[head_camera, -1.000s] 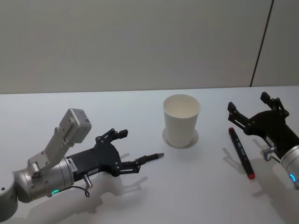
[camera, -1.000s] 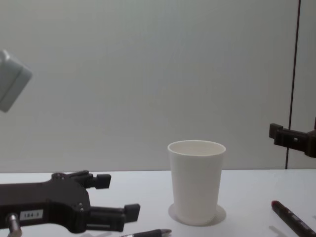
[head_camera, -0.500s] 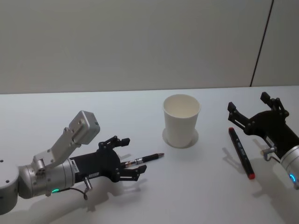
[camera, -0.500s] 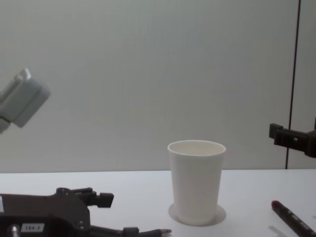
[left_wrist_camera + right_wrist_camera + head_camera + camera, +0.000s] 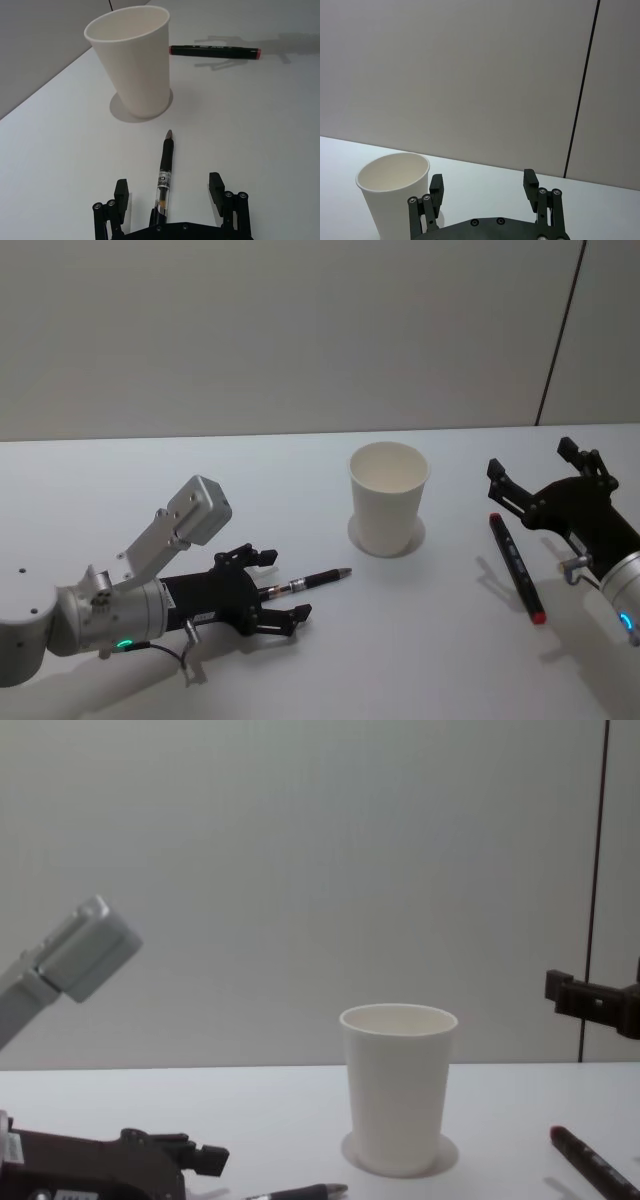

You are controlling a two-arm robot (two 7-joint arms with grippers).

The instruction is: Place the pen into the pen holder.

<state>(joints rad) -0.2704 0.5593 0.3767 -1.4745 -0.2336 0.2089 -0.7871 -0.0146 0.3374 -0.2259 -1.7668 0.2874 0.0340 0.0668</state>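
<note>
The pen [image 5: 305, 581] is black with a clear barrel and lies flat on the white table [image 5: 420, 660], its tip toward the pen holder [image 5: 388, 498], a white paper cup standing upright. My left gripper [image 5: 283, 585] is open low over the table, one finger on each side of the pen's rear end, not touching it. In the left wrist view the pen [image 5: 165, 170] runs out between the spread fingers [image 5: 216, 185] toward the cup [image 5: 132, 60]. My right gripper [image 5: 533, 460] is open and parked at the right, holding nothing.
A black marker with a red cap [image 5: 515, 565] lies on the table to the right of the cup, just in front of the right gripper. A grey wall stands behind the table's far edge. In the chest view the cup [image 5: 398, 1085] is at centre.
My left gripper has sunk almost straight down toward the table, so its fingers now straddle the barrel. The pen, cup, marker and right arm have not moved.
</note>
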